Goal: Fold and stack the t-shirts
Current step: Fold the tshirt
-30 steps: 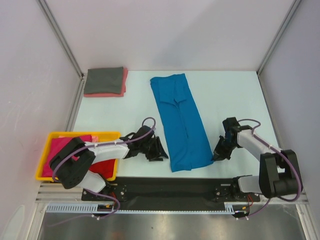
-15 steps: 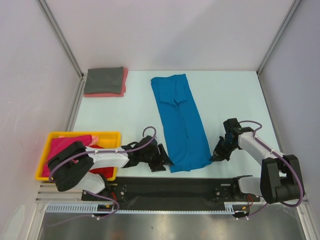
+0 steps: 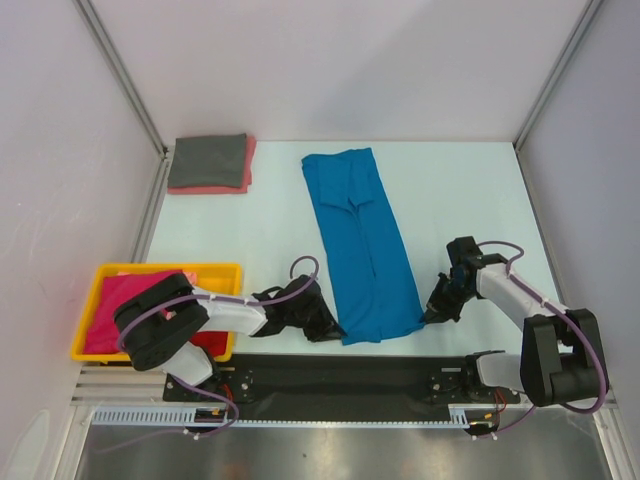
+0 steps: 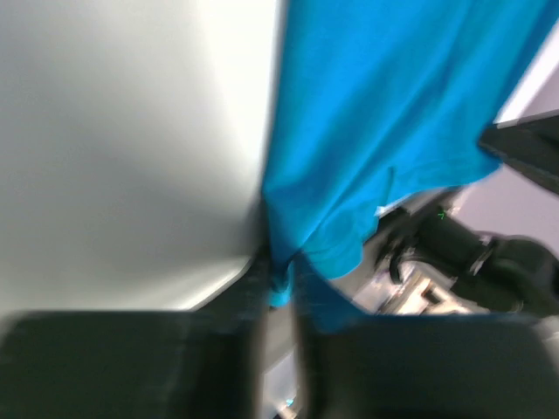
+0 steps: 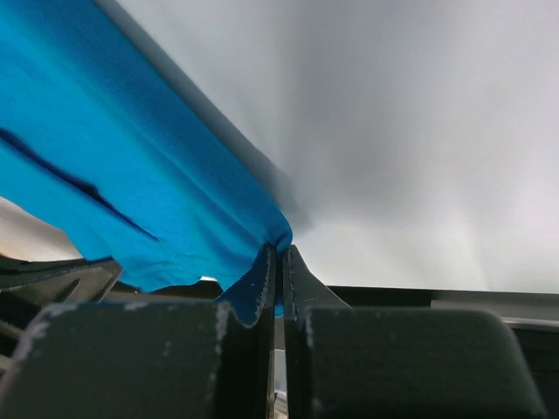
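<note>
A bright blue t-shirt (image 3: 360,240) lies folded lengthwise as a long strip on the white table (image 3: 260,240). My left gripper (image 3: 333,328) is shut on its near left corner, seen blurred in the left wrist view (image 4: 279,284). My right gripper (image 3: 428,314) is shut on its near right corner, with blue cloth (image 5: 175,192) pinched between its fingers (image 5: 262,284). A folded dark grey t-shirt (image 3: 207,160) lies on a folded salmon pink t-shirt (image 3: 248,170) at the far left. Magenta (image 3: 112,305) and red (image 3: 210,340) t-shirts lie in the bin.
A yellow plastic bin (image 3: 215,268) sits at the near left edge of the table. Grey walls and metal frame posts enclose the table. A black base rail (image 3: 340,375) runs along the near edge.
My left gripper has slid right along the near edge to the blue shirt's near left corner and closed on it. My right gripper stays clamped on the near right corner.
</note>
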### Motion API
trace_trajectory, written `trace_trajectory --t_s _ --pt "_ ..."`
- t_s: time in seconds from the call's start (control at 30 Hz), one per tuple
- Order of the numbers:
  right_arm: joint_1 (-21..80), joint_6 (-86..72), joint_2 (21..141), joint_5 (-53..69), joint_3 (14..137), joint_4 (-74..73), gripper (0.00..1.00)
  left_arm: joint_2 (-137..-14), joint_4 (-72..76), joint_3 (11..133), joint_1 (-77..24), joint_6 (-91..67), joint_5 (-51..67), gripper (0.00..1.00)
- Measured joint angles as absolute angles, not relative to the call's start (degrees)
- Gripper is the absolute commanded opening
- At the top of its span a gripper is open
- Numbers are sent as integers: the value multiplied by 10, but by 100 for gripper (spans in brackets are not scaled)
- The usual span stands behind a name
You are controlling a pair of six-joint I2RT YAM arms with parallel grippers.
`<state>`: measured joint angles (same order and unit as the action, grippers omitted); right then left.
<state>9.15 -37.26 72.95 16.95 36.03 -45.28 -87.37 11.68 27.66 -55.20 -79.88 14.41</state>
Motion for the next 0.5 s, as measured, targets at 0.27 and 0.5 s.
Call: trace_trajectory --t_s 0.27,0.5 --pt "91 -359 682 177 360 -467 0 -871 121 267 -570 -808 135 0" --pt "78 -324 673 191 411 -468 0 -850 99 274 -564 -809 143 0"
